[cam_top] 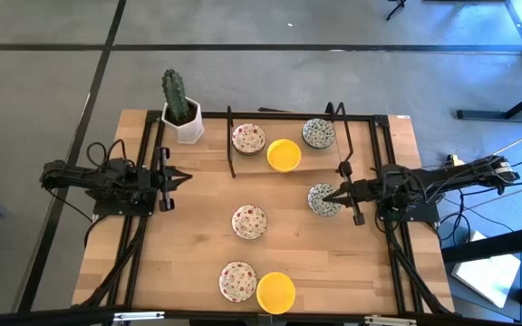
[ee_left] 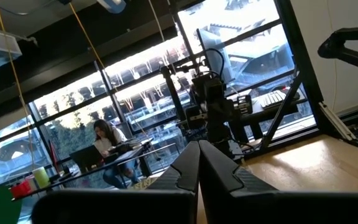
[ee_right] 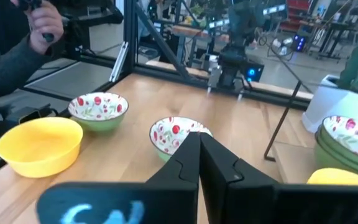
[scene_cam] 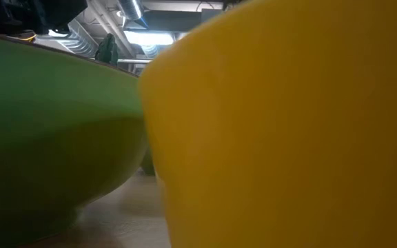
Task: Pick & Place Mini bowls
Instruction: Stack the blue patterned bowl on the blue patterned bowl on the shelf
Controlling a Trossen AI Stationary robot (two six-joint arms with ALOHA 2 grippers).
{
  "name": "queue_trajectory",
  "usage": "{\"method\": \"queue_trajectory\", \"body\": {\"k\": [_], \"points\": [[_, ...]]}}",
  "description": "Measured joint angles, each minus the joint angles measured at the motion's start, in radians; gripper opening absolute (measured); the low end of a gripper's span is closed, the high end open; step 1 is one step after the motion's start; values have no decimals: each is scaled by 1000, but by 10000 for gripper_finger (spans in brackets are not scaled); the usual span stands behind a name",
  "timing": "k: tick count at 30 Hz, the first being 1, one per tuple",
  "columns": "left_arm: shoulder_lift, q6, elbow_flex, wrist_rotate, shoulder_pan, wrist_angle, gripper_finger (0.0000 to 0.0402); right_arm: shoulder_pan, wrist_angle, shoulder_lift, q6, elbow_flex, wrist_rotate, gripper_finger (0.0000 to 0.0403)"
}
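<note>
Both grippers are seen pressed together and empty: the left gripper [cam_top: 185, 178] at the table's left edge, the right gripper [cam_top: 326, 195] over a patterned bowl [cam_top: 322, 199]. That bowl could be knocked if approached unopened.

At least eight small bowls [cam_top: 249, 221] sat upright on the wooden table. Two were yellow [cam_top: 275, 292], at least four red-speckled [cam_top: 248, 139], two green-grey patterned [cam_top: 318, 133], some stacked.
</note>
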Motion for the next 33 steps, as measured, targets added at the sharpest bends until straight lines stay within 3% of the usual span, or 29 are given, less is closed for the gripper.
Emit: {"method": "queue_trajectory", "body": {"k": [11,17,26,33], "points": [[4,-104,0,-25,0,3,2,0,-28,4,3,0,3,5],[5,-89,0,-64,0,7,5,0,-82,4,147,22,216,5],[5,-62,0,-68,0,2,3,0,-403,5,285,129,237,5],[5,-62,0,-68,0,2,7,64,-806,99,512,274,244,5]]}}
